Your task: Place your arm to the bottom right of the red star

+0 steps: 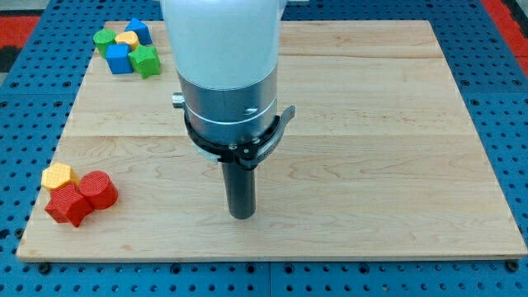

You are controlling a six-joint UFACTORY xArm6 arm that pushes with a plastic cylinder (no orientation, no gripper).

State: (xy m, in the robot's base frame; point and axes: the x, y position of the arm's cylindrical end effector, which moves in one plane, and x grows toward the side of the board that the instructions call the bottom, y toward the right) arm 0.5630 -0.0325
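Note:
The red star (68,205) lies near the board's bottom left corner. A red cylinder (98,190) touches it on its upper right, and a yellow hexagon block (58,176) sits just above it. My tip (242,215) rests on the board near the bottom middle, well to the right of the red star and slightly lower than its centre, with a wide gap between them.
A cluster sits at the board's top left: a green block (104,39), a yellow block (126,40), two blue blocks (138,30) (120,58) and a green star-like block (145,61). The wooden board (371,124) lies on a blue perforated table.

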